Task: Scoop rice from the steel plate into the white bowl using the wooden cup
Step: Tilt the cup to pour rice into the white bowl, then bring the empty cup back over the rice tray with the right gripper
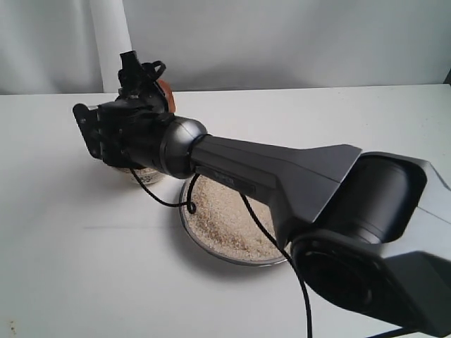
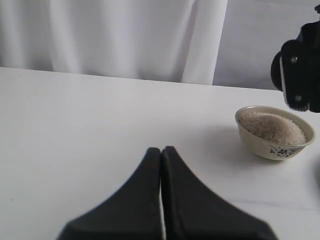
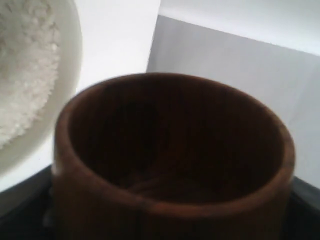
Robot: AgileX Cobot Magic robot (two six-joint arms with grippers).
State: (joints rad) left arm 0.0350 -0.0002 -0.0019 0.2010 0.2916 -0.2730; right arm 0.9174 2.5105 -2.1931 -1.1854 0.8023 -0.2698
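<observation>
Rice (image 1: 220, 218) is mostly in the plate (image 1: 183, 218), plus a good heap already in the bowl (image 2: 275, 132). We've got the right gripper (image 1: 144, 88) clamped on the cup (image 3: 170, 150), raised close by the bowl, and on the wrist cam the cup looks empty inside. Left gripper (image 2: 161, 167) is pinched together on nothing, parked high over the table (image 2: 75, 125), well apart from the bowl

What worries us: the bowl is heaped about to its rim, so we reckon another pour could send grains rolling over the side. The right arm also hangs right across the plate and its cable (image 1: 165, 203) droops to the plate's edge, so a careless swing back for another scoop could drag it through the rice or nudge the plate. And the cup's round, so a weak grip might let it twist mid-scoop
</observation>
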